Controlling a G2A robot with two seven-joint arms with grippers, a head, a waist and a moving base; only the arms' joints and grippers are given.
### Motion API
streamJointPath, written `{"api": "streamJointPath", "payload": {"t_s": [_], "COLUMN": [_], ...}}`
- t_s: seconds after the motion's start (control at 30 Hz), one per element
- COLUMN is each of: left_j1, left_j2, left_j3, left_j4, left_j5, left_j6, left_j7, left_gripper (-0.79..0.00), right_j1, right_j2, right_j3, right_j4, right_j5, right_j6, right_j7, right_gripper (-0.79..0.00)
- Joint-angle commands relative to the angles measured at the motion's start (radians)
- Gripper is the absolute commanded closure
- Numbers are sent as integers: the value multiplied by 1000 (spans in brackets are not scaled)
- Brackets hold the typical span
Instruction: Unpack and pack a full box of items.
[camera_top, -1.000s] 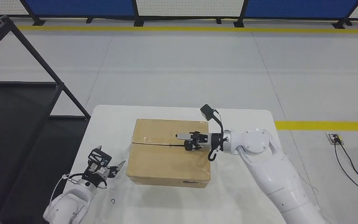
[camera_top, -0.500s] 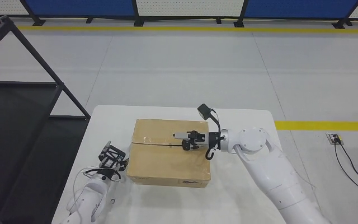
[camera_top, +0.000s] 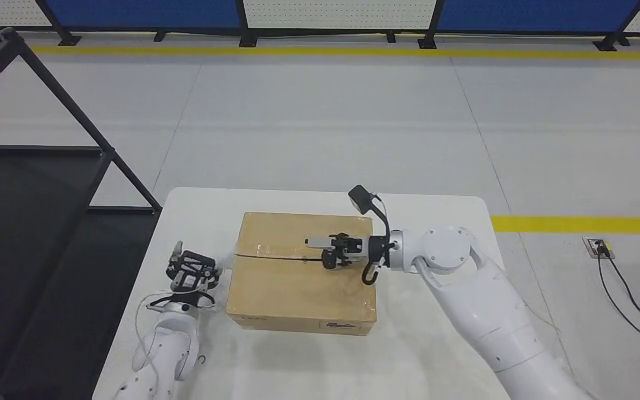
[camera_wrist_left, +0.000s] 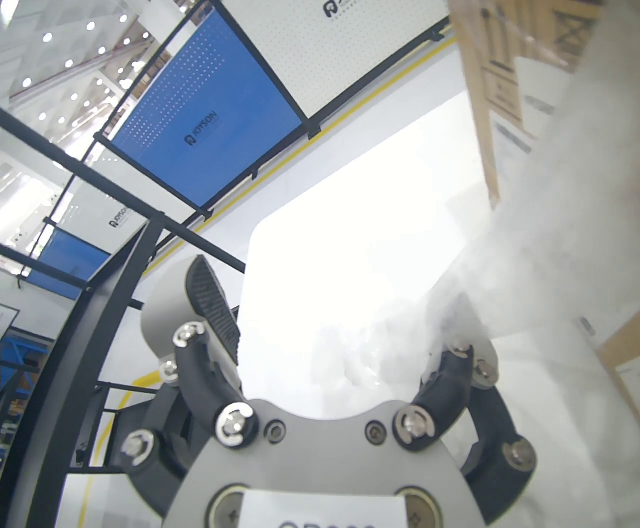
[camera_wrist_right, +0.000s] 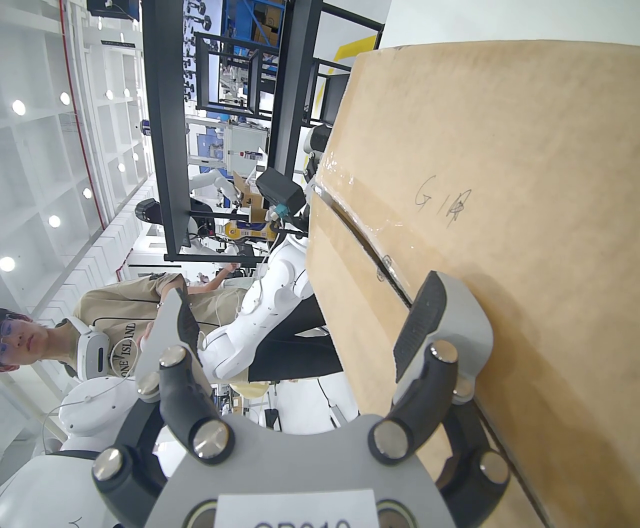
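A shut cardboard box (camera_top: 300, 285) sits in the middle of the white table (camera_top: 440, 215), its two top flaps meeting at a taped seam (camera_wrist_right: 350, 225). My right gripper (camera_top: 322, 248) lies just over the box top (camera_wrist_right: 500, 175) at the seam. It is open, with one finger (camera_wrist_right: 425, 320) against the cardboard and the other finger (camera_wrist_right: 175, 325) off the top, and nothing held. My left gripper (camera_top: 192, 268) is above the table beside the box's left side wall (camera_wrist_left: 500, 75). That gripper (camera_wrist_left: 340, 290) is open and empty.
A black metal rack (camera_top: 60, 150) stands off the table's left edge, close to the left arm. A small dark ring (camera_top: 201, 358) lies on the table near the front left. Bare tabletop shows to the right of the box and behind it.
The left gripper has swung from the front left up to the box's left side. The right gripper has slid a little to the left along the seam.
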Motion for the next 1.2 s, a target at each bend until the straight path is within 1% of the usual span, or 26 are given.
{"api": "streamJointPath", "payload": {"t_s": [0.0, 0.07, 0.17, 0.23, 0.5, 0.6, 0.63, 0.7, 0.83, 1.17], "left_j1": [0, 1, 4, 11, 61, 83, 92, 109, 139, 174], "left_j2": [-3, -5, -7, -7, -7, -6, -4, -4, -4, -13], "left_j3": [-16, -33, -68, -89, -179, -215, -227, -239, -253, -268], "left_j4": [0, -4, -27, -46, -161, -213, -226, -257, -307, -404], "left_j5": [-34, -63, -142, -156, -241, -300, -293, -298, -281, -266], "left_j6": [21, 27, 10, 18, 34, -9, -12, -28, -28, 19], "left_j7": [8, 12, 2, 8, 19, 0, 3, 0, -4, 23], "left_gripper": [-785, -785, -785, -785, -785, -785, -785, -785, -785, -785], "right_j1": [3, 7, 13, 18, 43, 52, 54, 57, 63, 71], "right_j2": [-1, -3, -5, -7, -15, -18, -18, -20, -22, -26], "right_j3": [-2, -4, -9, -14, -26, -28, -28, -29, -32, -35], "right_j4": [5, 10, 16, 22, 61, 75, 80, 87, 100, 125], "right_j5": [3, 5, 9, 12, 23, 27, 29, 33, 35, 41], "right_j6": [0, 1, -1, -1, -11, -15, -17, -18, -19, -24], "right_j7": [-3, -4, -5, -4, -1, -2, -4, -4, -1, 9], "right_gripper": [-785, -785, -785, -785, -785, -785, -785, -785, -785, -785]}}
